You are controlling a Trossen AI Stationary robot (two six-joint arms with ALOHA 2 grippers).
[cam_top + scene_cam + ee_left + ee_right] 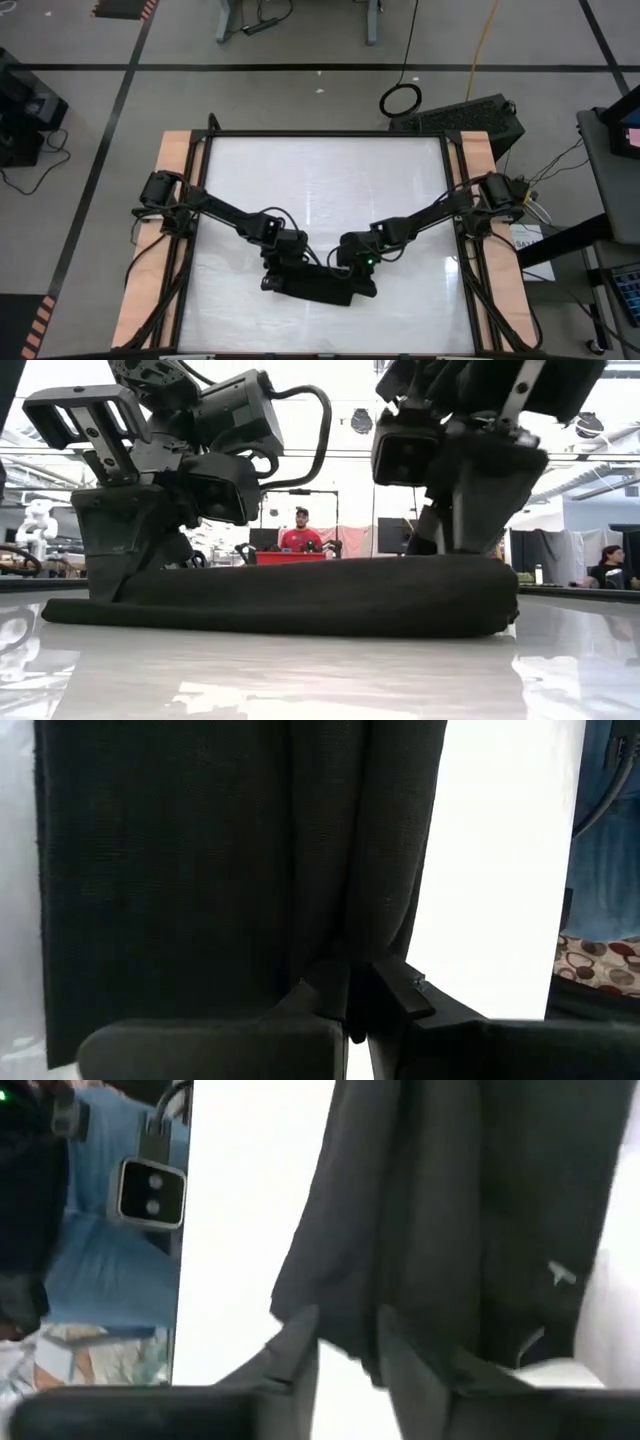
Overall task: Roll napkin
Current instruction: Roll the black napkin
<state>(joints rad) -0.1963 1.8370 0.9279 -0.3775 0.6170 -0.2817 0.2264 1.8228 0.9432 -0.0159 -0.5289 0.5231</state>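
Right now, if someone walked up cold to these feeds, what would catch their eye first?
The napkin, dark and partly rolled, lying across the near middle of the shiny white table. Next, both arms meeting over it: the left gripper at the roll's left end, its jaws pinched shut on a fold of cloth, and the right gripper at the right end, its jaws set a little apart around the cloth edge. People sit in the room behind.

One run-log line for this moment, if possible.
napkin: partly rolled, on table | left gripper: shut on napkin | right gripper: at napkin, grip unclear
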